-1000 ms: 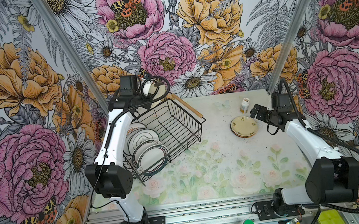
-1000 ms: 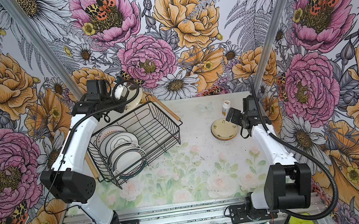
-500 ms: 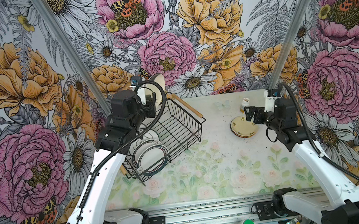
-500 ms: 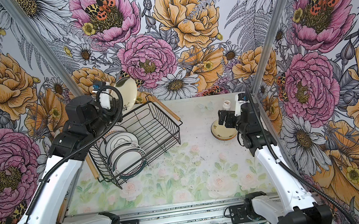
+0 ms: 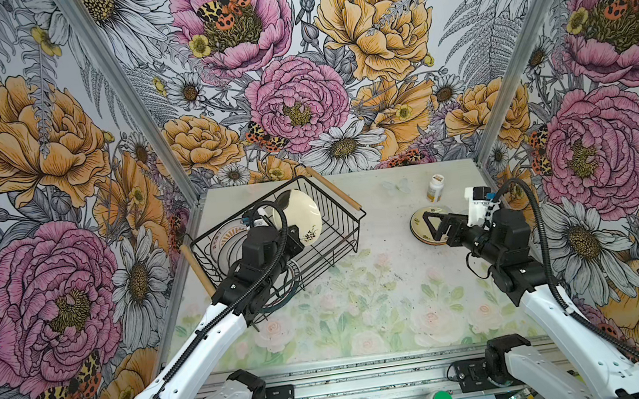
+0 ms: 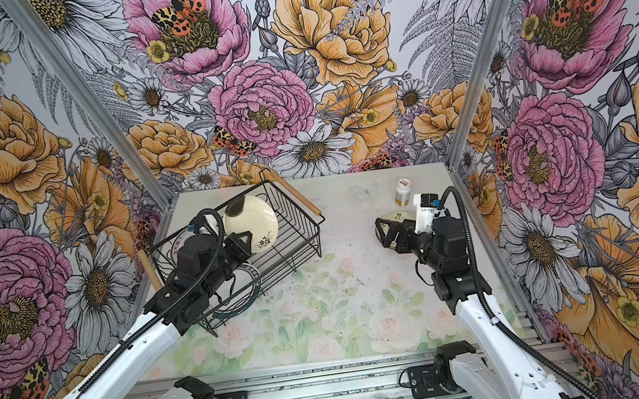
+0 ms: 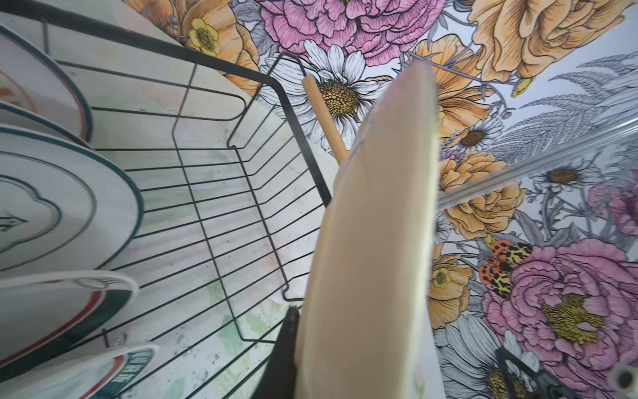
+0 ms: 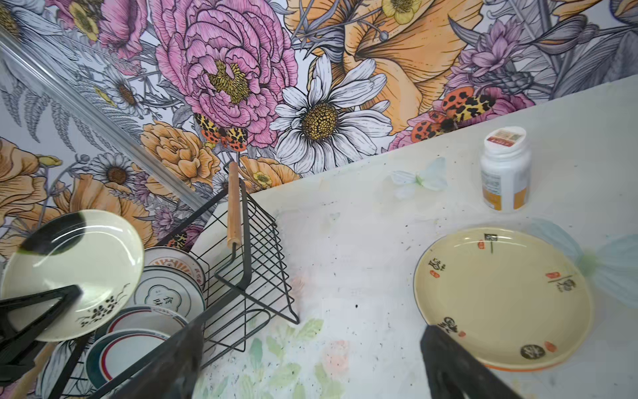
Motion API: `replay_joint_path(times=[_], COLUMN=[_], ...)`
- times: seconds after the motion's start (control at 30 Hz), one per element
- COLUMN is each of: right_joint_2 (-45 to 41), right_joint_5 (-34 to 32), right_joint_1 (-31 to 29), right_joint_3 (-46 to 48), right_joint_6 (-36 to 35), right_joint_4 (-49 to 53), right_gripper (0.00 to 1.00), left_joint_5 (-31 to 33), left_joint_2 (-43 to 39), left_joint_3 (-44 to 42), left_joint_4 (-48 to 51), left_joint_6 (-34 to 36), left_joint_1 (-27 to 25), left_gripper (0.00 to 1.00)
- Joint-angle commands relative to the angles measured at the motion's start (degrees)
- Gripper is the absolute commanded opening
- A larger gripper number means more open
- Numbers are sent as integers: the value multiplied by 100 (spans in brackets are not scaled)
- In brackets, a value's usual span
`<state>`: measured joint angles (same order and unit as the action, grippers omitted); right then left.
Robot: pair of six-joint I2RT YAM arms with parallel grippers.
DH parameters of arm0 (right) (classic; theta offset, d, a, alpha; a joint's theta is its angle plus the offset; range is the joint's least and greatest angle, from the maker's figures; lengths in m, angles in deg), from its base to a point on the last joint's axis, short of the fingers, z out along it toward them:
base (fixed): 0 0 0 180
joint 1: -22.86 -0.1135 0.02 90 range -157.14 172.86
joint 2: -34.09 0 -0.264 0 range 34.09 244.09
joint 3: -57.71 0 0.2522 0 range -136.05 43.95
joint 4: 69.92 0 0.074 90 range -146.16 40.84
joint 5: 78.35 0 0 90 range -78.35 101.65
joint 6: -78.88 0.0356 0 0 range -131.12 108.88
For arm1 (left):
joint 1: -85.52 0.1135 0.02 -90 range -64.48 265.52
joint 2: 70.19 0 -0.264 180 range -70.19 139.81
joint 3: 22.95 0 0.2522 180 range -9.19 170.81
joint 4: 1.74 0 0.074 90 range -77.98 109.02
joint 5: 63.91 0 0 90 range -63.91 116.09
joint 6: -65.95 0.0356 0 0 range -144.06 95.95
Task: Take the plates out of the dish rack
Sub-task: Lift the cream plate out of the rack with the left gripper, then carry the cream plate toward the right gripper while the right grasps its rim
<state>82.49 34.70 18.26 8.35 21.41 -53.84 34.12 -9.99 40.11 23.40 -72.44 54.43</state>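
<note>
My left gripper (image 5: 294, 238) is shut on the rim of a cream floral plate (image 5: 297, 215), which it holds on edge above the dish rack (image 5: 328, 231). The left wrist view shows this plate (image 7: 373, 241) edge-on against one dark finger (image 7: 286, 352). Several white plates (image 5: 227, 242) with dark rims stand in the rack's left end (image 7: 51, 207). At the right a stack of plates (image 8: 500, 297) lies flat on the table, topped by a cream one with characters. My right gripper (image 5: 432, 228) hangs open just over the stack's near edge, with nothing between its fingers (image 8: 445, 359).
A small white pill bottle (image 5: 435, 187) stands behind the stack, near the back wall. The rack's wooden handles (image 5: 335, 192) stick out at its two ends. Flowered walls close in the table on three sides.
The left arm has carried the cream floral plate from the rack's back corner forward and to the right, over the rack. The right gripper has drifted a little to the left and nearer, still open.
</note>
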Motion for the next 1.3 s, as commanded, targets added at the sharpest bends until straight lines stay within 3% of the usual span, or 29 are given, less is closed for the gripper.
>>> replay_joint_path(times=[0.0,0.27,0.5,0.7,0.9,1.17,1.27], right_joint_2=[56,416,855,1170,1276,1861,2046], right_joint_5=[702,1117,1091,1057,977,1050,1094], right_joint_1=[-64,-362,-711,-922,-996,-995,-994], right_joint_3=[105,380,179,50,-66,-360,-446], right_joint_6=[635,1559,1596,1668,1718,1911,2034], right_joint_4=[-770,-2122,-2305,-2544,-2651,-3087,-3326], right_gripper=[100,100,100,99,99,78,65], left_joint_5=[-553,-1406,-2096,-2737,-2730,-2731,-2763], left_joint_2=[340,1723,2495,3129,3188,3029,3076], left_joint_3=[25,284,783,878,919,923,931], left_joint_4=[-1610,-2998,-3655,-4597,-4546,-4329,-4353], left_joint_6=[-637,-1258,-1380,-2024,-1963,-1815,-1847], left_joint_1=[-317,-880,-1066,-1049,-1119,-1118,-1120], left_gripper=[0,0,0,0,0,0,0])
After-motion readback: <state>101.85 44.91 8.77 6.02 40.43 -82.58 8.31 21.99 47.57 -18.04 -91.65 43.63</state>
